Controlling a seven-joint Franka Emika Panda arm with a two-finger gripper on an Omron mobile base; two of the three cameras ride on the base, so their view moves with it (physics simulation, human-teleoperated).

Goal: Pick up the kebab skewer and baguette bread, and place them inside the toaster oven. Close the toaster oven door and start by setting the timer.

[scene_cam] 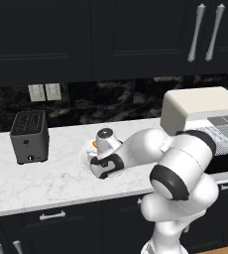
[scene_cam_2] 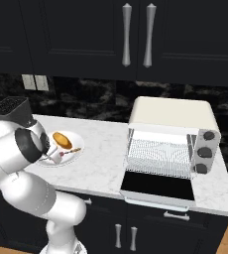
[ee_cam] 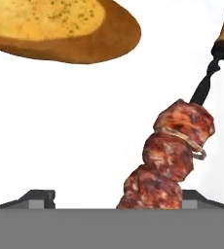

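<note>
White plate (scene_cam_2: 75, 155) holds baguette bread (ee_cam: 60, 29) and kebab skewer (ee_cam: 170, 160); end effector (ee_cam: 116, 199) spread

Rendered home kitchen, white marble counter (scene_cam: 61, 173), dark cabinets (scene_cam_2: 136, 34) with silver handles, black stone backsplash (scene_cam: 111, 99), slot toaster (scene_cam: 29, 136), toaster oven (scene_cam_2: 173, 141), wall outlets (scene_cam: 44, 92)

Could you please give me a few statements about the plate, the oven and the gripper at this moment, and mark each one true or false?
1. The toaster oven door is folded down open. True.
2. The kebab skewer lies on the white plate. True.
3. The baguette bread is already on the oven rack. False: it lies on the plate, beside the skewer.
4. The gripper has lifted the skewer. False: its jaws stand apart either side of the meat, low over the plate.
5. The slot toaster stands right of the toaster oven. False: left.
</note>
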